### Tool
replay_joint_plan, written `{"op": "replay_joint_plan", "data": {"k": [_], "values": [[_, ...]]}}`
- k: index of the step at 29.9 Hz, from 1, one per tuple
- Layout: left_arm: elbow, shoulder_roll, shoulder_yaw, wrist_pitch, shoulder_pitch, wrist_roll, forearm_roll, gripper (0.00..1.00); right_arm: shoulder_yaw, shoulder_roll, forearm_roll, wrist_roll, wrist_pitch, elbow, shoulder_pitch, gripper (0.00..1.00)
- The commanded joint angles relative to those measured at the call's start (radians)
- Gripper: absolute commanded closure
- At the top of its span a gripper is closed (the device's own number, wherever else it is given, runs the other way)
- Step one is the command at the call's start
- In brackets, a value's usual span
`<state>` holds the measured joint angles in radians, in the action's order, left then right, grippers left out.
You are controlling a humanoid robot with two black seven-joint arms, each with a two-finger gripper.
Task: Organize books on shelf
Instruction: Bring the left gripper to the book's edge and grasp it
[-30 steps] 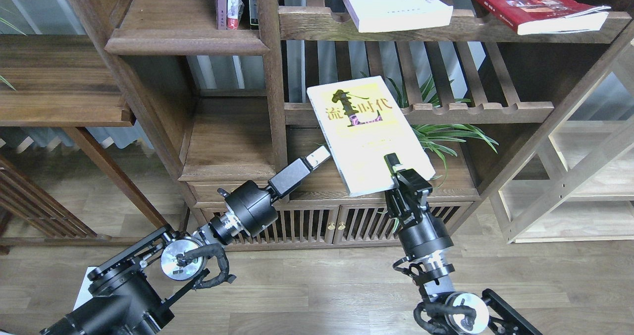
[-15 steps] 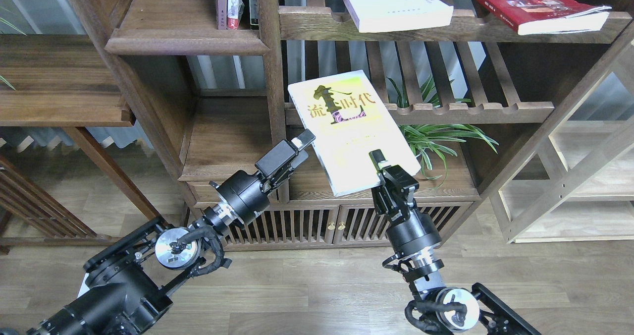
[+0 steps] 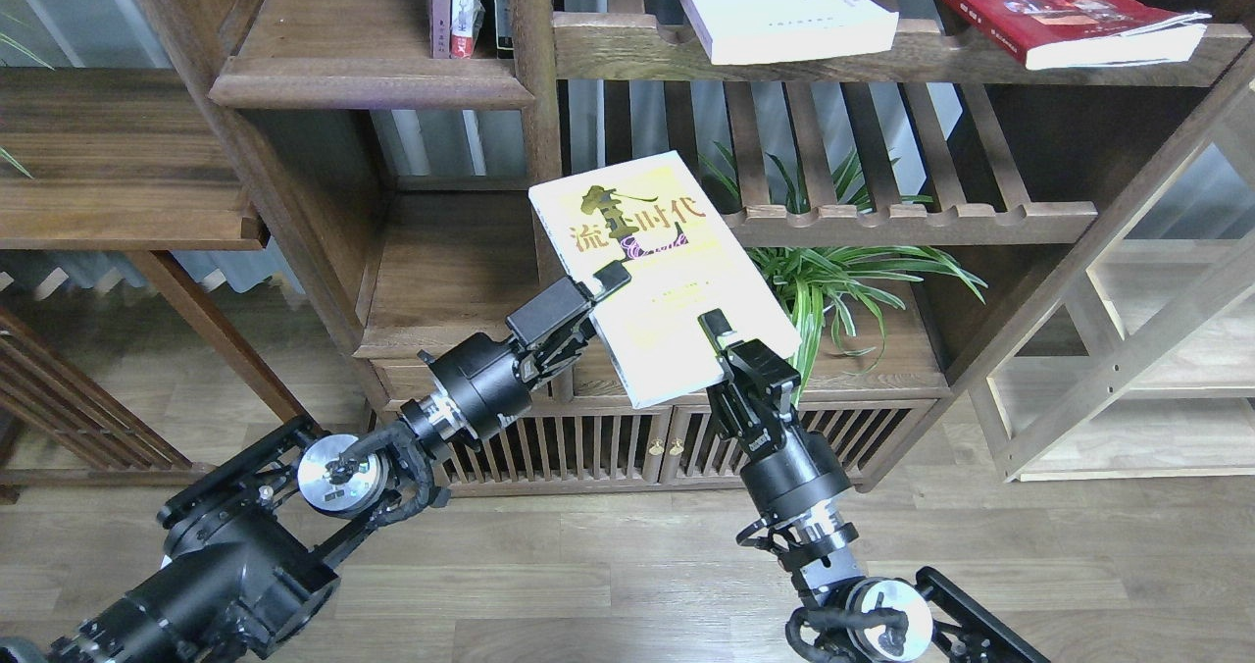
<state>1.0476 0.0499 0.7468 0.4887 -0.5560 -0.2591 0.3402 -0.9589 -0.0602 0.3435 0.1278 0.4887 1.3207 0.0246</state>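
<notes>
I am carrying the yellow book toward the shelf at upper left, where a few books already stand upright; this is the transfer step, with the book in the air in front of the bookcase post. The book is tilted, cover toward me, its far corner highest.

My right pincer is clamped on the near edge of the book; one finger lies on the cover, and the other is hidden beneath, so the pincer is open only by the book's thickness. My left pincer is at the book's left edge, one finger touching or overlapping the cover. I cannot tell whether it has closed on the edge or only steadies it.

Next, I judge, the book must be turned upright, spine out, and lifted to the shelf, clear of its thick front edge and the post. A firm left grip would help before the right lets go.

The white book and the red book lie flat on the slatted rack above, not yet handled.
</notes>
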Motion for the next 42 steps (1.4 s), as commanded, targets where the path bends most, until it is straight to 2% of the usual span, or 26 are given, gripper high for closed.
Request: {"op": "replay_joint_plan", "data": {"k": [1,19,25,31,39,42], "values": [[-0.031,-0.004,0.000,0.000,-0.016,0.006,0.000,0.04,0.000,0.000,0.000,0.000,0.000,0.000,0.000,0.96],[-0.057,-0.050,0.025,-0.004,-0.035,0.011,0.002,0.07,0.017,0.003,-0.001,-0.002,0.000,-0.003,0.000,0.96],[-0.060,-0.050,0.029,-0.028,-0.044,0.017,0.002,0.12,0.029,0.005,-0.001,-0.002,0.000,-0.005,-0.002,0.96],[-0.060,-0.050,0.029,-0.047,-0.045,0.017,0.002,0.22,0.029,0.005,-0.001,-0.004,0.000,-0.003,-0.006,0.96],[-0.058,-0.050,0.029,-0.033,-0.045,0.031,0.002,0.51,0.029,0.005,-0.001,-0.004,0.000,-0.005,-0.017,0.96],[-0.058,-0.050,0.029,-0.033,-0.047,0.032,0.000,0.54,0.029,0.005,-0.001,-0.004,0.000,-0.005,-0.017,0.96]]}}
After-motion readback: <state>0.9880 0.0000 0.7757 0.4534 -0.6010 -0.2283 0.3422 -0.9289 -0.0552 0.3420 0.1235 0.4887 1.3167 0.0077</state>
